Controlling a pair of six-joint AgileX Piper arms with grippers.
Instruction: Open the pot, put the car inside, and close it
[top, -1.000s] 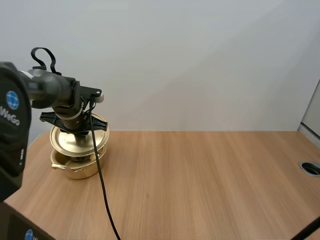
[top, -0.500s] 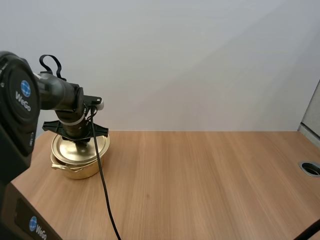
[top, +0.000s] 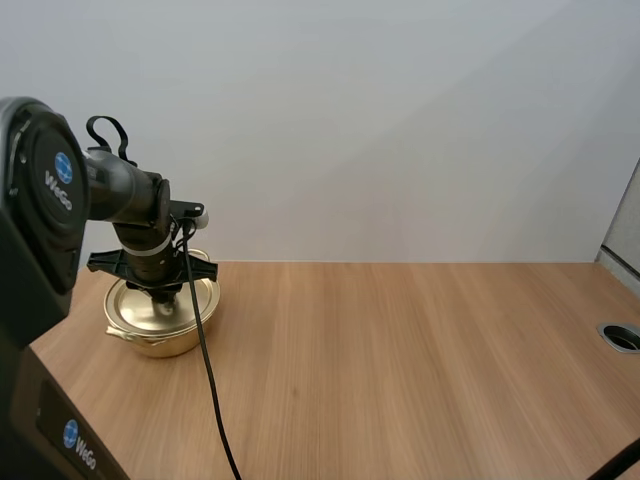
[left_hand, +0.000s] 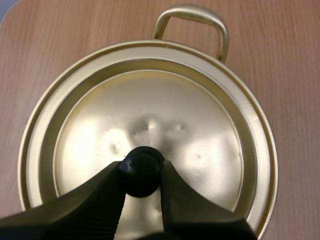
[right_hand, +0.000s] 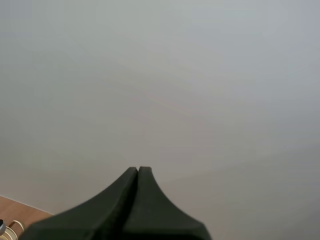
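Note:
A gold pot (top: 150, 338) stands at the table's far left with its gold lid (top: 135, 305) lying flat on it. My left gripper (top: 163, 293) comes down on the lid from above. In the left wrist view its black fingers (left_hand: 102, 192) pinch the lid's black knob (left_hand: 141, 171), and the lid (left_hand: 200, 125) sits centred inside the pot's rim, with one pot handle (left_hand: 192, 20) beyond it. My right gripper (right_hand: 138, 171) points at a plain grey wall, its fingers pressed together as one dark wedge.
The wooden table (top: 400, 370) stretches wide to the right of the pot. A round cable hole (top: 622, 336) is set in the table's right edge.
My left gripper has lowered the lid from a tilted, raised position until it lies flat on the pot. The arm has moved mainly downward.

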